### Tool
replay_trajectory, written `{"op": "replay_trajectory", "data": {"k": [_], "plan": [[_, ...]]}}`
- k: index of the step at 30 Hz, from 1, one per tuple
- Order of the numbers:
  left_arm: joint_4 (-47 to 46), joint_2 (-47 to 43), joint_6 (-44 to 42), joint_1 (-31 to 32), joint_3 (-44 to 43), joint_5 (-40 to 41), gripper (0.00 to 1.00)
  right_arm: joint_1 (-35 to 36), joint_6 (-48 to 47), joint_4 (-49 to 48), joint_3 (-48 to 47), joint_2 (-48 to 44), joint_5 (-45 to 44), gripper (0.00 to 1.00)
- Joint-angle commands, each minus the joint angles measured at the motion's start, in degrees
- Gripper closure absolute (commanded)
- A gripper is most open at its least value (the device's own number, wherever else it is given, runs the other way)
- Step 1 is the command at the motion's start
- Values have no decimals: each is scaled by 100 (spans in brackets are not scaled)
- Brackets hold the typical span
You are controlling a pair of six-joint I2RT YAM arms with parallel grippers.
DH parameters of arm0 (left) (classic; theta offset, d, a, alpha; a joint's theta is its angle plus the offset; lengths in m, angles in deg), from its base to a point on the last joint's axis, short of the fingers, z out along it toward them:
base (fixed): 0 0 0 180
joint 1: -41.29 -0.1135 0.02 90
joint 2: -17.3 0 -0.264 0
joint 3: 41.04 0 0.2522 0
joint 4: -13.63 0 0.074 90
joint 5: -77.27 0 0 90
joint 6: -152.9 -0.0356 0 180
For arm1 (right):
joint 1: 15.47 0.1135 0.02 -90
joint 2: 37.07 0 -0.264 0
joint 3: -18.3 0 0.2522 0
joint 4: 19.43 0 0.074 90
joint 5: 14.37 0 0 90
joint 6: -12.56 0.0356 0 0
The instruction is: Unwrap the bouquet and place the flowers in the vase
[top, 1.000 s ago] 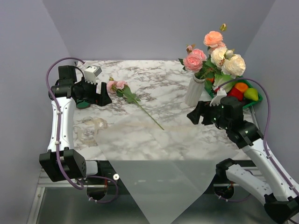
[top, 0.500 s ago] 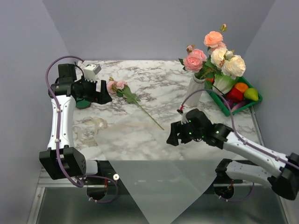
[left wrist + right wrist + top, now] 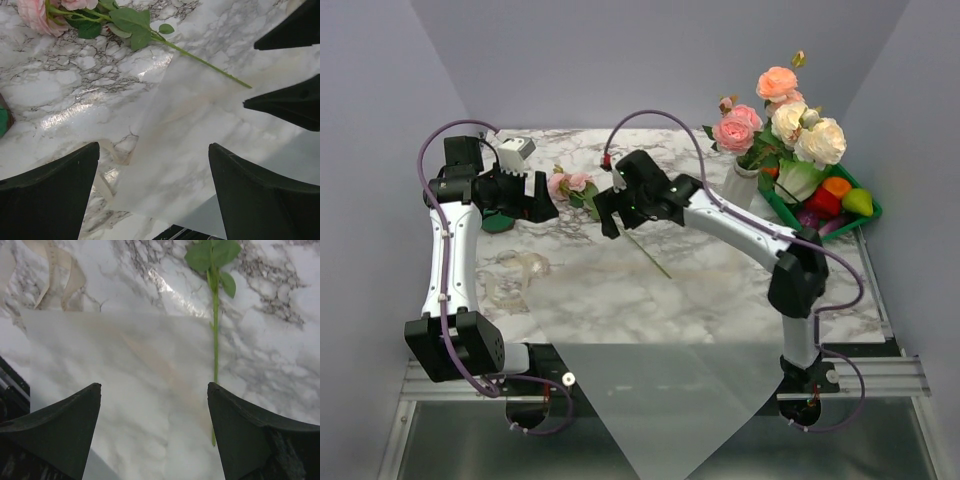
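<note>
Pink rose (image 3: 568, 183) lying flat, far left; other roses (image 3: 790, 118) upright in white ribbed vase (image 3: 734, 200), far right

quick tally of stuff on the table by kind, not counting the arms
white ribbed vase of roses: 1
loose pink long-stemmed rose: 1
white paper wrapping sheet: 1
cream ribbon: 1
green tray of plastic vegetables: 1
round green object: 1
total: 6

Light: bright, even, soft
Glare: shiny streaks on marble table (image 3: 70, 112)
Shadows: faint
Focus: mostly sharp, right wrist view somewhat blurred
</note>
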Motion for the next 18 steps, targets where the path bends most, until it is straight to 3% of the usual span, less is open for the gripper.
{"op": "replay_trajectory", "data": {"k": [1, 5, 18], "plan": [[38, -4, -120, -72, 0, 75, 1, -236, -625, 1349, -1602, 1388, 180, 8], [90, -65, -252, -116, 17, 57, 1, -421, -748, 1781, -2474, 2092, 190, 12], [293, -153, -534, -143, 52, -215, 1, -597, -757, 1799, -3256, 3050, 550, 22]]}}
